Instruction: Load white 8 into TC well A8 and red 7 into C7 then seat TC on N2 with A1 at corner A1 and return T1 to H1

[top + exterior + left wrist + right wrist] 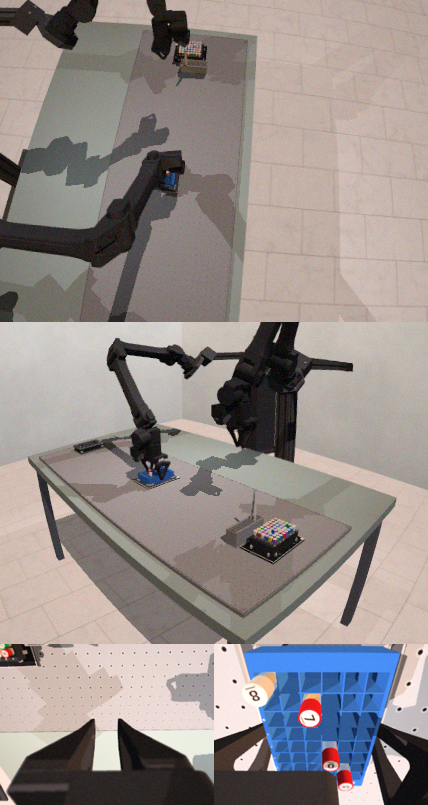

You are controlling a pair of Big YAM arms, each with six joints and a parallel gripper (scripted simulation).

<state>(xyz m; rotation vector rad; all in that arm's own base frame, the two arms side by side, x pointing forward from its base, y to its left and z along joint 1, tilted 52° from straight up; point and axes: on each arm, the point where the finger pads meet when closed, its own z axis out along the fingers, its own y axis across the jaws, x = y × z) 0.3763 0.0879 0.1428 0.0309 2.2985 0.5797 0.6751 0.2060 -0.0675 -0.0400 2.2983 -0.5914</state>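
Observation:
The blue tube carrier TC (170,181) (165,476) (322,658) stands on its outlined spot. My right gripper (156,470) is low over it, shut on its two long sides. In the right wrist view, white vial 8 (254,695) stands in the top left corner well. Red vial 7 (309,717) stands in the second row, third from left. Two more red-capped vials (330,764) (345,785) show lower down. My left gripper (106,724) (236,441) is narrowly open and empty, high above the table. Forceps T1 (253,504) stand upright at holder H1 (242,529) (193,69).
Rack R1 (259,545), full of coloured caps, sits in its nest beside H1. The raised nest N2 (88,446) is at the far left of the exterior view, beyond TC. The right arm's links cross above the table near TC.

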